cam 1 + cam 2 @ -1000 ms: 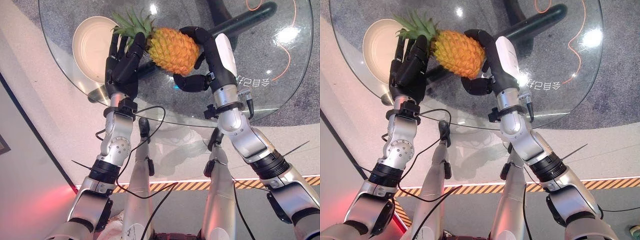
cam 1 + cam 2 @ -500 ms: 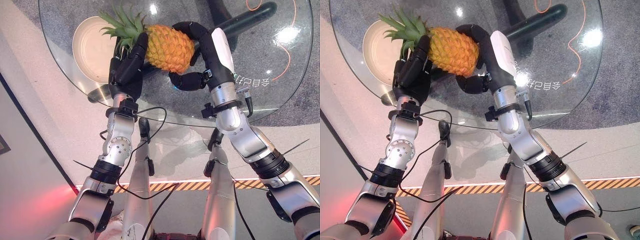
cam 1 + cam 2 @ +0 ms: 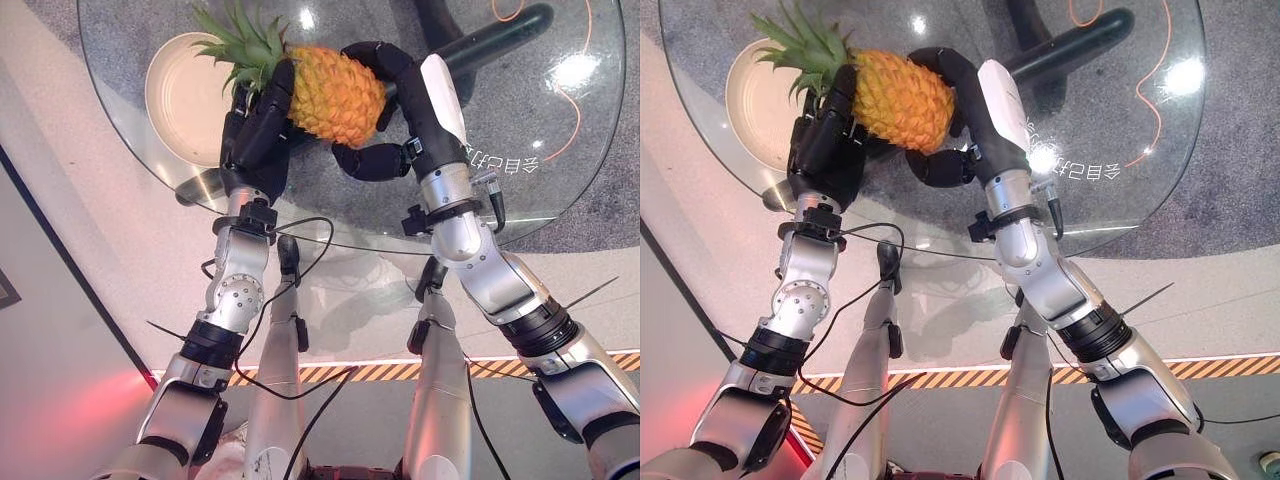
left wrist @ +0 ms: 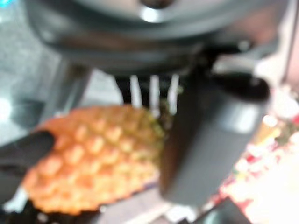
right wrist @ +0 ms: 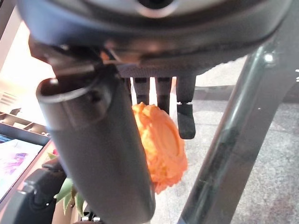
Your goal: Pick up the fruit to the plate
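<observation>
I have the pineapple [image 3: 335, 92] clamped between both hands above the glass tabletop [image 3: 560, 150], just beside the plate [image 3: 185, 95]. My left hand [image 3: 255, 130] curls near its crown, my right hand [image 3: 385, 110] wraps its base. It looks heavy, stiff and prickly; the body gives the surest hold.

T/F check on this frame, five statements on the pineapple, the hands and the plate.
1. Both hands hold the pineapple. True: left hand and right hand clasp it from either side.
2. The pineapple lies in the plate. False: it is held beside the plate, with only its leaves over the rim.
3. The table is glass. True.
4. The crown points to the robot's right. False: it points left, toward the plate.
5. The plate holds another fruit. False: nothing lies in it.
</observation>
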Motion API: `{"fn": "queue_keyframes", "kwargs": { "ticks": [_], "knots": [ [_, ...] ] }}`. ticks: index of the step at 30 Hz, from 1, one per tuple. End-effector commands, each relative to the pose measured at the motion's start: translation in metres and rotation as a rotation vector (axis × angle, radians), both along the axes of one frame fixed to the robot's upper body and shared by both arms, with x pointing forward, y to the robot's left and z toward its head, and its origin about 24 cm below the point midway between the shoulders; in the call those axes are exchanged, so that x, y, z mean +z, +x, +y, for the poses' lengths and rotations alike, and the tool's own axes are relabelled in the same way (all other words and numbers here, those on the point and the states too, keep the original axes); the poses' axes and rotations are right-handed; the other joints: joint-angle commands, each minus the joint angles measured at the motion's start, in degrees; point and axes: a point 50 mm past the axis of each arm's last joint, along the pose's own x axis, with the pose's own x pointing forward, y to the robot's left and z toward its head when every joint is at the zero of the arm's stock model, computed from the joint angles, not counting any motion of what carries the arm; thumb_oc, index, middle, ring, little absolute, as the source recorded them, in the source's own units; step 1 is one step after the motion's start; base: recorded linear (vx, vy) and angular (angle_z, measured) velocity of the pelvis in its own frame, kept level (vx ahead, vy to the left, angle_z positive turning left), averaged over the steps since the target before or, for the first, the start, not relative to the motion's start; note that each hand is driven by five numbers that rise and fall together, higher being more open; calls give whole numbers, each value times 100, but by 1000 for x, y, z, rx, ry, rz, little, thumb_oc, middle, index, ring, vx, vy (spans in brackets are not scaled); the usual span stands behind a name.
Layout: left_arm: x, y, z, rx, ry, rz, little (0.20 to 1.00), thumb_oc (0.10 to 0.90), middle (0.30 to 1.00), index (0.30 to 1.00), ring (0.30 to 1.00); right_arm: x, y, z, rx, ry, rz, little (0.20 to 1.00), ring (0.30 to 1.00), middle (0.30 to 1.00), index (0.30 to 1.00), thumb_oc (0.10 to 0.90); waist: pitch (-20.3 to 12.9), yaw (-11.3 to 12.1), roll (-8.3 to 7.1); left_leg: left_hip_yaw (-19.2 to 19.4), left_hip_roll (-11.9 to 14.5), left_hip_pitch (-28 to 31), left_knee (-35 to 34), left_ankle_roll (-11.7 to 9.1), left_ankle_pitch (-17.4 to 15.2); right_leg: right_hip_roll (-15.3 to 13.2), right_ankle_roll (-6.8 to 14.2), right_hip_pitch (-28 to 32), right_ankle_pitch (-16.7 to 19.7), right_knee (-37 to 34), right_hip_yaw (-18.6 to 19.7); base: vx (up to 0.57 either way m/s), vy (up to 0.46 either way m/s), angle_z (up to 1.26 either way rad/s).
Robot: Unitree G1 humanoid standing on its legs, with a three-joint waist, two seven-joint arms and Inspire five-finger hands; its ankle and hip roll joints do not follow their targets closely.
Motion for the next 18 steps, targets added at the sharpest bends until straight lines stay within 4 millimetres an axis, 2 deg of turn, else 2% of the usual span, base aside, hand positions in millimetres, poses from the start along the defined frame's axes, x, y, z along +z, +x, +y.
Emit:
{"fn": "queue_keyframes", "kwargs": {
  "ticks": [1, 17, 18],
  "knots": [
    [57, -21, -22, -94, 18, -325, 200, 100, 300, 300, 300, 68, -57, 38, 317, 53, -368, 200, 300, 300, 300, 100, -146, 63, -64, -90, 84, 175, 78, -18, -199, -118, 168, 160, 406, -375, -231, 0, 0, 0],
    [60, -22, -20, -77, 6, -364, 200, 100, 300, 300, 300, 68, -55, 36, 291, 62, -370, 200, 300, 300, 300, 100, -146, 59, -84, -100, 85, 133, 47, -17, -155, -119, 172, 124, 457, -408, -229, 0, 0, 0],
    [59, -22, -20, -76, 5, -360, 200, 100, 300, 300, 300, 67, -54, 36, 290, 63, -364, 255, 347, 347, 347, 155, -146, 60, -85, -94, 90, 183, 46, -24, -193, -117, 181, 165, 417, -396, -230, 0, 0, 0]
  ]
}}
